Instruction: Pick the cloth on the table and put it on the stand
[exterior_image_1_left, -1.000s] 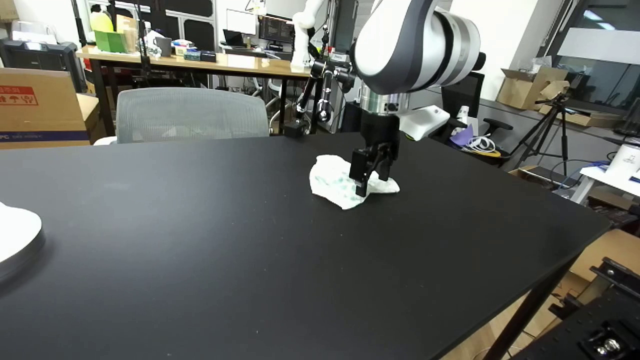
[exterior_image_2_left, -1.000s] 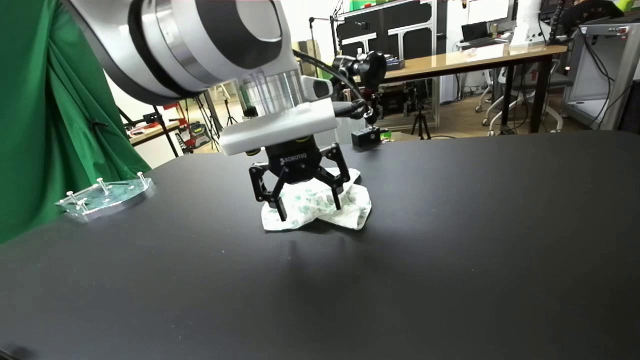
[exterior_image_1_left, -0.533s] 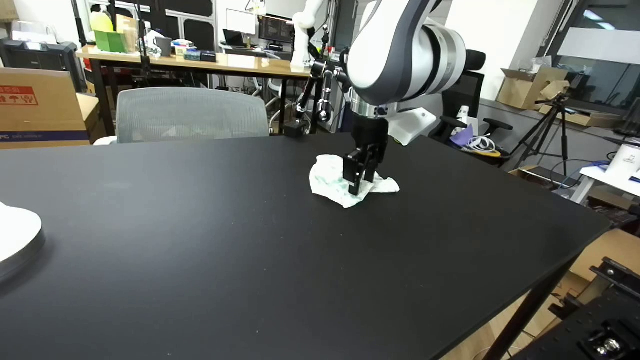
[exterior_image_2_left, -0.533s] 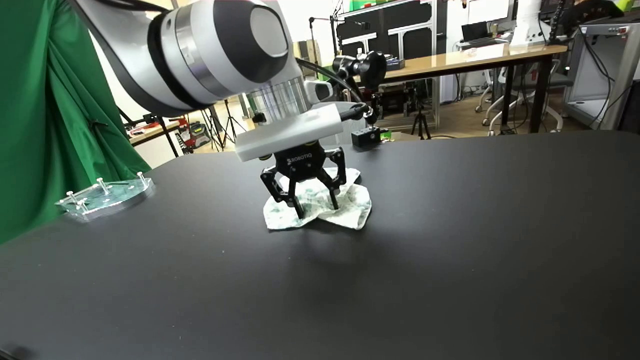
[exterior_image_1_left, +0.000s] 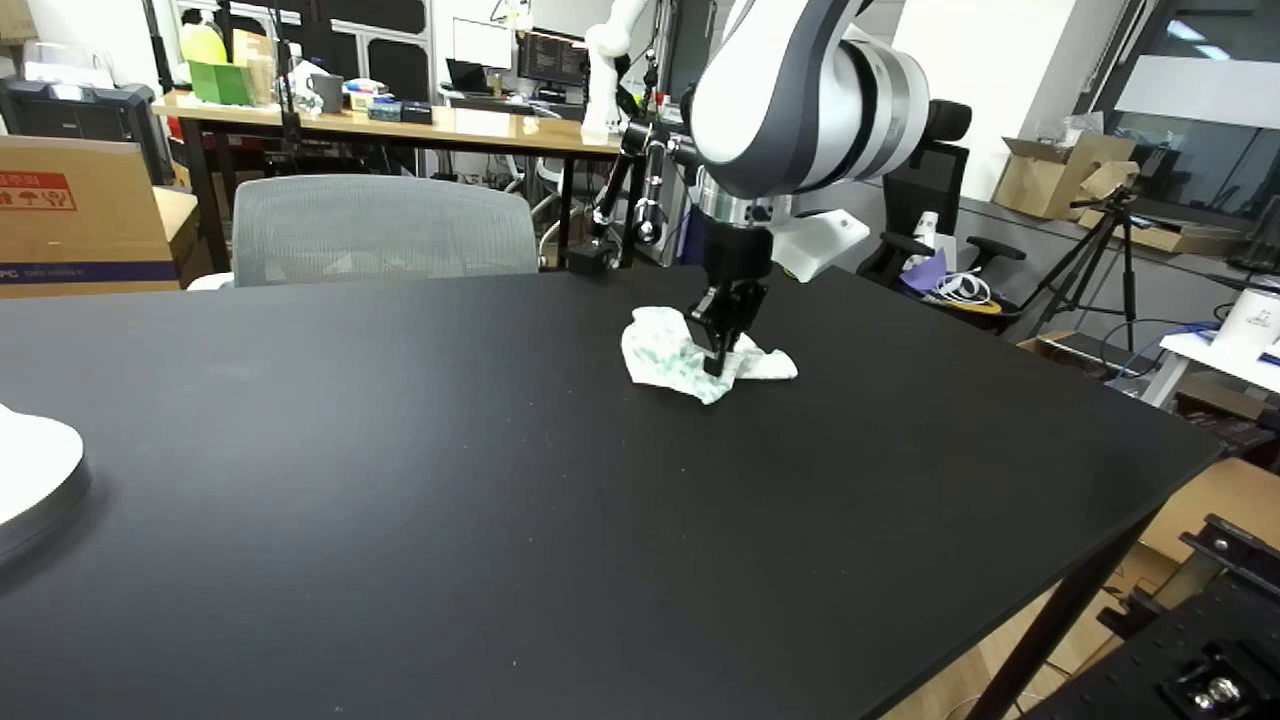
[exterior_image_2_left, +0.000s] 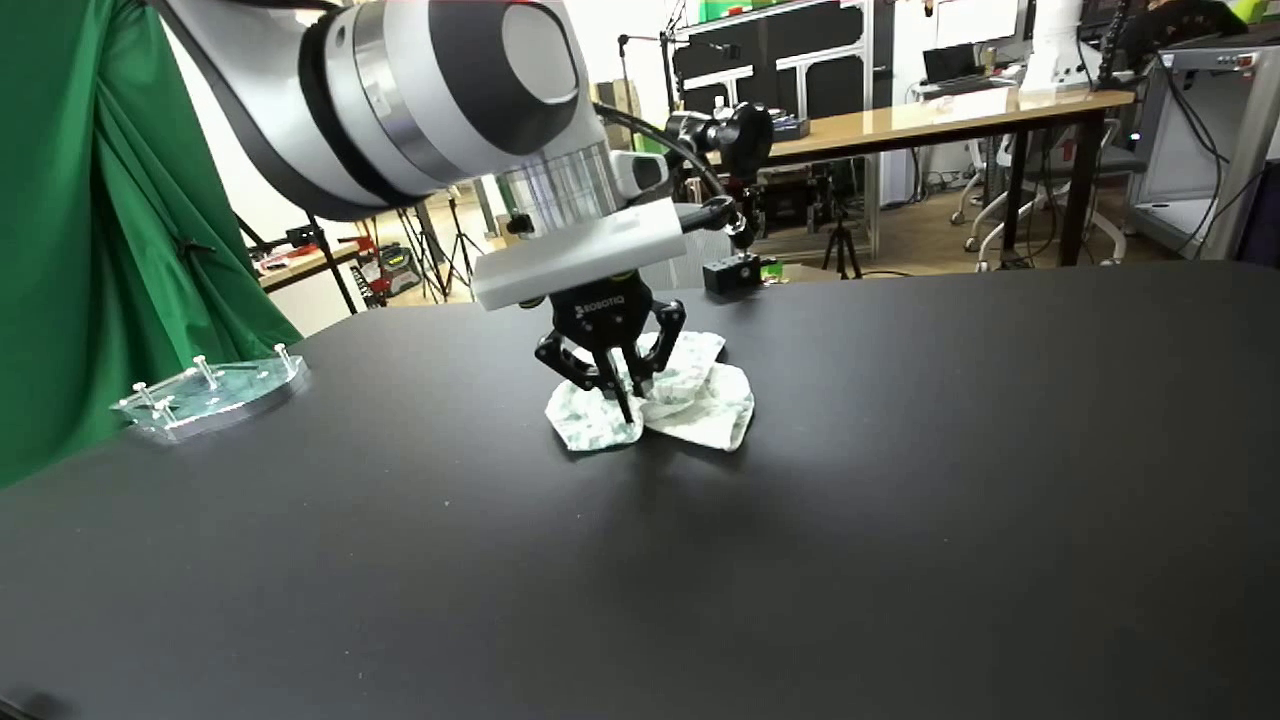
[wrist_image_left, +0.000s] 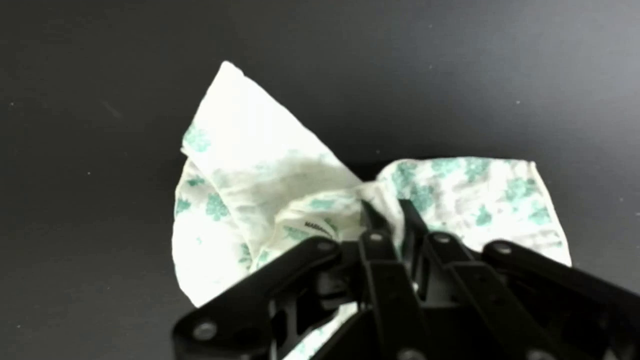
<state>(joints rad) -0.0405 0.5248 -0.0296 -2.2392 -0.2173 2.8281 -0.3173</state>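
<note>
Cloth (exterior_image_2_left: 690, 395) is lying rumpled on table (exterior_image_1_left: 480, 480), likely handling light and limp; jaws of gripper (wrist_image_left: 386, 206) are pinching it near middle, probably offering soundest hold

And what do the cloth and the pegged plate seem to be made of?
Cloth: thin fabric, perhaps cotton, matte; it creases and folds over itself. Pegged plate: likely clear plastic, glossy; it looks transparent and catches highlights, though glass is possible.
</note>
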